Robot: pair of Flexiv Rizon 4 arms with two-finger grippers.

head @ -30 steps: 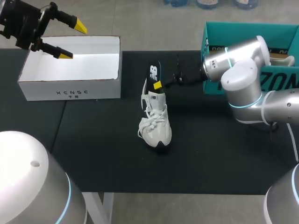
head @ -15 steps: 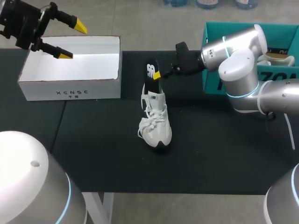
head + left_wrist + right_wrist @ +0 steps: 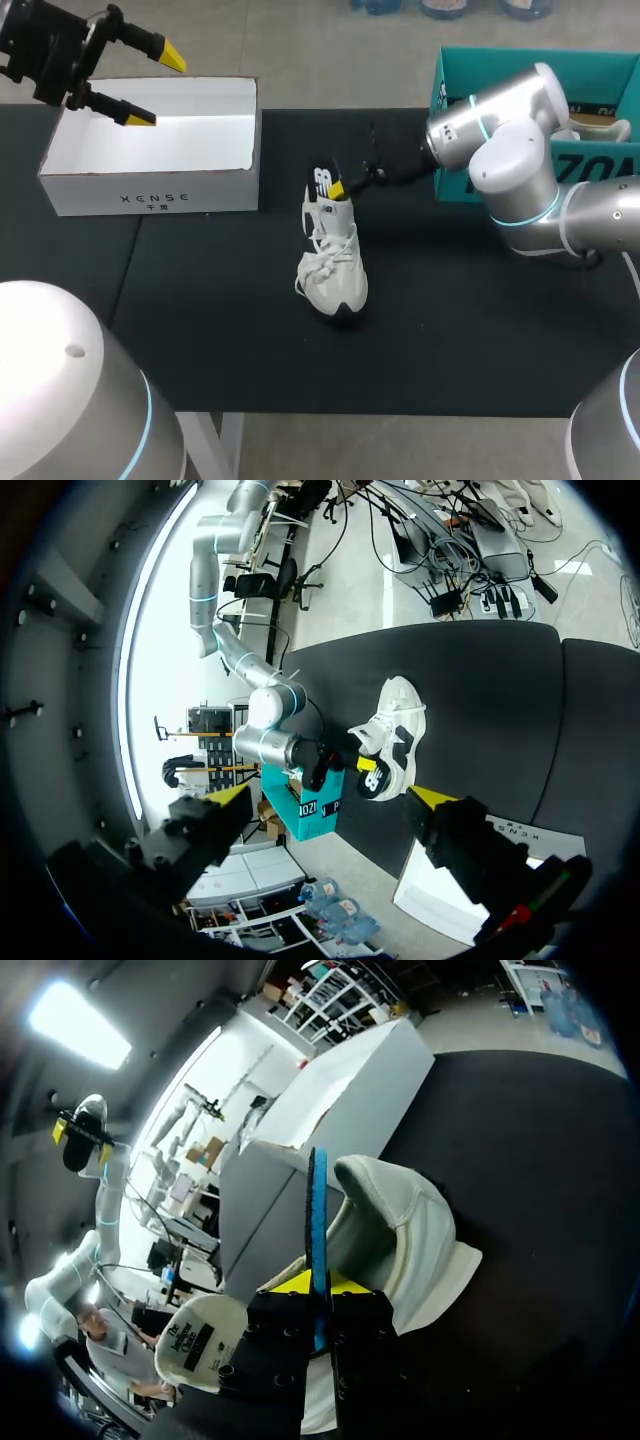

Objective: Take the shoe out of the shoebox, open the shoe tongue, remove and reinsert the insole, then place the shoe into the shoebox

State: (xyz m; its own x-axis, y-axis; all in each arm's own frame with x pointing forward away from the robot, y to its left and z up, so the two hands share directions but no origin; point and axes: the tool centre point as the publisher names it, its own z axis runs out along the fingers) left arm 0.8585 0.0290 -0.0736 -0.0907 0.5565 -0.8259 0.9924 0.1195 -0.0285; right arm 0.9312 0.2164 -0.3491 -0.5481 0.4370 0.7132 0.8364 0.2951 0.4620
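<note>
While the white shoe (image 3: 335, 265) stands upright on the black, matte table (image 3: 450, 330), toe towards the near edge, laces loosely tangled over its smooth rounded toe, a thin flat insole (image 3: 323, 181) sticks up out of its heel opening. The insole is black with a white mark on its face, and its lower end is inside the shoe. The right gripper (image 3: 338, 187) comes in from the shoe's right and sits just above the heel collar, its fingers pinching the insole from both sides. In the right wrist view the insole (image 3: 316, 1220) shows edge-on as a narrow blue strip between the black fingers, with the padded, pale heel cup (image 3: 400, 1240) just ahead.

Behind and to the left of the shoe lies the shoebox (image 3: 150, 195), plain white cardboard, rectangular and open-topped. The left gripper (image 3: 157, 88) hangs above the box's far left corner, well apart from the shoe, fingers spread wide and holding nothing. A teal cardboard box (image 3: 600, 55) sits behind and to the shoe's right.
</note>
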